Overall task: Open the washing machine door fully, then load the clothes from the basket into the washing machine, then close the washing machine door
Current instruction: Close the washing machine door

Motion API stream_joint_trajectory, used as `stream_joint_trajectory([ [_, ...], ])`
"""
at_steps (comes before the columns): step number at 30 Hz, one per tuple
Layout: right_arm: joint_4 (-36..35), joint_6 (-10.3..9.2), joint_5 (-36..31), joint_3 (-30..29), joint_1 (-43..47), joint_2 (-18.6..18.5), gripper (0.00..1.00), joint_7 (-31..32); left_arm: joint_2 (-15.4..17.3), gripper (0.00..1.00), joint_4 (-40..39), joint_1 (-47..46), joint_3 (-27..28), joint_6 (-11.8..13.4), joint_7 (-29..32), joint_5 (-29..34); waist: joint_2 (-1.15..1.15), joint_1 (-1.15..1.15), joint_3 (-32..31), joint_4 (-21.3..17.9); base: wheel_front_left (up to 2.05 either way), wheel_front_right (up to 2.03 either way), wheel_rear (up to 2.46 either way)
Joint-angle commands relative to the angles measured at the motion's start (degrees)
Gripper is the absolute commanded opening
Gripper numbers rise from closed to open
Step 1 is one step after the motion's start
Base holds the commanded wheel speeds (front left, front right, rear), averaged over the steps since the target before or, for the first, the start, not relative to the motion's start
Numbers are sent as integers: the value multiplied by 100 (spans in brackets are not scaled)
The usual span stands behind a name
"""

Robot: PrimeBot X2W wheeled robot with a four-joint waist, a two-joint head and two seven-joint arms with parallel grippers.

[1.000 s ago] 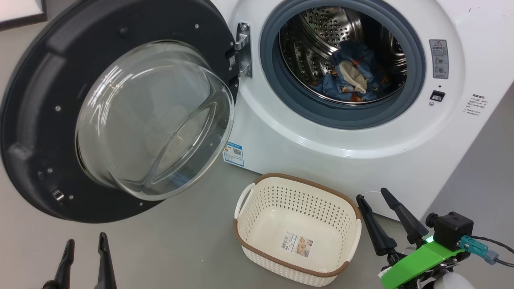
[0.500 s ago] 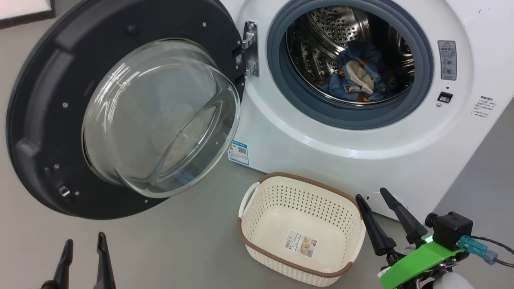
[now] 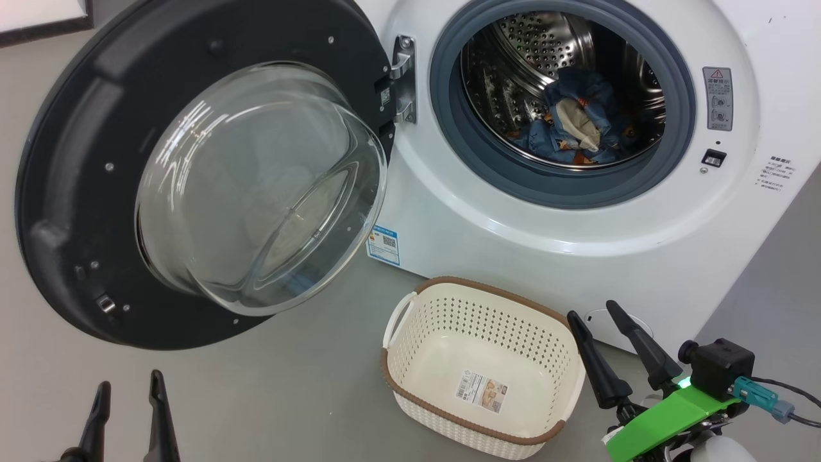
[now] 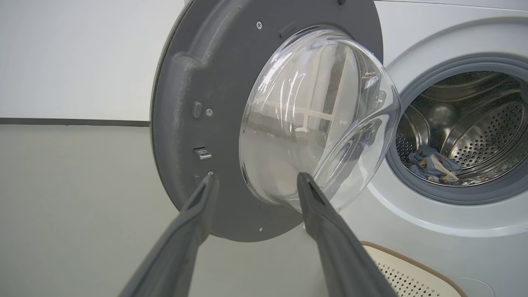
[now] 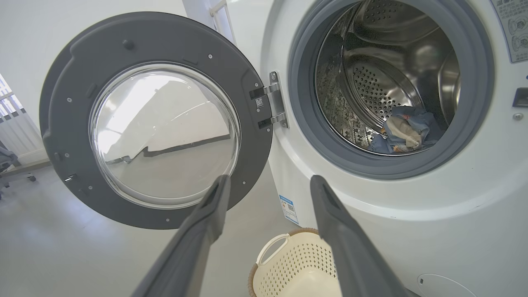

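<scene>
The washing machine (image 3: 577, 244) stands with its round black door (image 3: 70, 192) swung wide to the left, glass bowl bulging out. Inside the steel drum lie the clothes (image 3: 580, 122), blue bear-print fabric with a cream piece on top, also seen as clothes (image 5: 406, 130) and clothes (image 4: 433, 165). The cream basket (image 3: 410, 359) sits on the floor before the machine with nothing but its label inside. My left gripper (image 3: 126, 385) is open at the lower left, below the door (image 4: 181, 123). My right gripper (image 3: 590, 311) is open beside the basket's right end, holding nothing.
Grey floor (image 3: 288, 385) lies between the open door and the basket. A dark baseboard line runs along the white wall (image 4: 74, 62) behind the door. The door's latch (image 4: 202, 153) sticks out at its rim. A blue sticker (image 3: 383, 244) marks the machine's lower left corner.
The whole head view has shifted slightly, so the machine, door and basket sit a little further right in the frame. Both grippers stay open and hold their places.
</scene>
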Motion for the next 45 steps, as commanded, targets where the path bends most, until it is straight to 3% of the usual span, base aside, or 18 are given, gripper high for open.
stream_joint_trajectory([
  [1,-154,9,48,103,-8,-26,100,-26,102,100,-168,-140,176,47,8,-38,0,0,2,0,0,0,0],
  [7,-143,9,56,87,26,-18,100,-26,170,100,-244,-189,194,32,42,-95,0,0,-13,27,0,0,0],
  [8,-143,9,57,87,30,-19,100,-26,198,80,-274,-207,193,22,61,-98,0,0,-13,32,0,0,0],
  [9,-145,9,59,86,32,-20,100,-26,226,54,-317,-227,198,16,72,-100,0,0,-10,36,0,0,0],
  [10,-147,9,59,82,32,-22,100,-26,261,42,-362,-250,206,9,90,-101,0,0,-6,41,0,0,0],
  [12,-152,9,56,72,33,-29,100,-26,341,9,-465,-310,226,-13,136,-112,0,0,2,58,0,0,0],
  [13,-155,9,54,66,34,-33,100,-26,391,0,-516,-346,237,-34,165,-120,0,0,8,66,0,0,0],
  [22,-176,9,41,44,5,-54,100,-26,889,0,-1176,-1006,604,-225,753,-661,0,0,108,106,0,0,0],
  [30,-203,9,35,46,-66,-79,100,-26,1187,0,-1202,-2024,1104,-302,1508,-1754,0,0,283,61,0,0,0],
  [37,-224,9,37,51,-140,-115,100,-26,1650,0,-321,-3222,1698,-193,2337,-2860,0,0,445,-43,0,0,0],
  [40,-224,9,39,80,-197,-133,100,-26,1949,0,403,-3798,1984,-112,2671,-3296,0,0,532,-126,0,0,0],
  [45,-225,9,38,112,-249,-165,100,-26,2249,0,1287,-4349,2214,-31,3000,-3680,0,0,634,-237,0,0,0],
])
